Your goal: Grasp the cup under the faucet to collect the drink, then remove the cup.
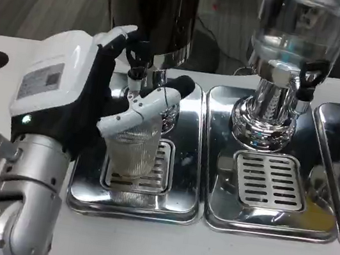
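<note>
- Left forearm (16, 200), silver and ribbed, is filling the near left corner, a black cable running down beside it.
- Left hand (72, 92), white glossy back with black fingers, is closing around the left dispenser's tap; the fingers (151, 102) are above the cup, so the hand is working the tap, not hanging loose.
- Cup is clear ribbed plastic, sitting upright on the slotted grate of the left drip tray (178, 200), right below the dark faucet (138, 64) of the left dispenser (153, 8).
- Can't tell whether any drink is flowing or what the fill level is; the fingers are covering the rim.
- Step looks like: cup is standing ungripped under the faucet, collecting phase; removal is not yet done.
- Next move likely calls for keeping the cup upright and steady under the spout, then lifting clear of the grate and pulling toward the robot without tipping.
- Trays are polished steel with rounded corners, strongly reflective; the middle tray (316, 228) is holding its own slotted grate.
- Middle dispenser (286, 49) is standing behind with a clear glass body, chrome base and black tap lever.
</note>
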Controlling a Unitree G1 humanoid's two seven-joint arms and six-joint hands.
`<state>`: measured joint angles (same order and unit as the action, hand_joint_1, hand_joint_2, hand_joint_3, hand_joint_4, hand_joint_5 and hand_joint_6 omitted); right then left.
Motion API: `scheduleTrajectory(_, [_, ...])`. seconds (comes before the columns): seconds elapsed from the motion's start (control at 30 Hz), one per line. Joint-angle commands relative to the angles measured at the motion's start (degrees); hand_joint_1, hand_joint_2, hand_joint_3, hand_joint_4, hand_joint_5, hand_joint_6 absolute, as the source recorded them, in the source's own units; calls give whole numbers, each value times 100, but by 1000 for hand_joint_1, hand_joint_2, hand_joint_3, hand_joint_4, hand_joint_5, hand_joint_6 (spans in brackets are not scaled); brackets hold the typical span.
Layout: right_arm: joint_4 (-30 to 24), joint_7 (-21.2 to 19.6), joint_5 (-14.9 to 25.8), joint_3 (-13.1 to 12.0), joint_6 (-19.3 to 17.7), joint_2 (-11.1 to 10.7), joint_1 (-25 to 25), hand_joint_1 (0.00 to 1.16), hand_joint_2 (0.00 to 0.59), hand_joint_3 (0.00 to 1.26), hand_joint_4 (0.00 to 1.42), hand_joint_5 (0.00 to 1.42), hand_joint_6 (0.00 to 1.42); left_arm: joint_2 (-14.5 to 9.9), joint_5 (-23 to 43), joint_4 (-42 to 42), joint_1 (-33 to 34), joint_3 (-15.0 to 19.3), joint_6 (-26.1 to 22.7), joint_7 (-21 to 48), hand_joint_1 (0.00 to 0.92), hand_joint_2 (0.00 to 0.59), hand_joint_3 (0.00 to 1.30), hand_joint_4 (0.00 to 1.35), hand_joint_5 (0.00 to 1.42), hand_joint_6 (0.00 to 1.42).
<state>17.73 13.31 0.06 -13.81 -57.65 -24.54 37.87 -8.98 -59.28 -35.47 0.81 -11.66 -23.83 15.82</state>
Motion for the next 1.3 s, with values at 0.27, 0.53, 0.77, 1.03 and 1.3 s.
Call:
scheduleTrajectory(0.27, [-26, 10, 4, 65, -88, 51, -8, 550, 404, 224, 109, 107, 102, -246, -29, -213, -141, -33, -35, 676, 14, 55, 337, 262, 931, 1034])
scheduleTrajectory(0.53, [-57, 10, -3, 94, -60, 64, -17, 558, 410, 222, 109, 107, 114, -331, 28, -342, -351, -39, 12, 755, 8, 60, 328, 260, 919, 1022])
scheduleTrajectory(0.77, [-83, 4, -31, 128, -47, 95, -23, 561, 410, 222, 109, 107, 117, -344, 68, -393, -467, -32, 32, 786, 1, 62, 328, 260, 919, 1006])
scheduleTrajectory(1.03, [-71, 18, -28, 114, -66, 103, -15, 563, 411, 222, 109, 107, 119, -330, 51, -442, -452, -42, 40, 816, 0, 62, 328, 260, 919, 1006])
scheduleTrajectory(1.3, [-94, 25, -18, 117, -75, 109, 17, 563, 411, 222, 109, 107, 119, -304, 30, -472, -475, -75, 37, 849, 0, 63, 328, 260, 919, 1007])
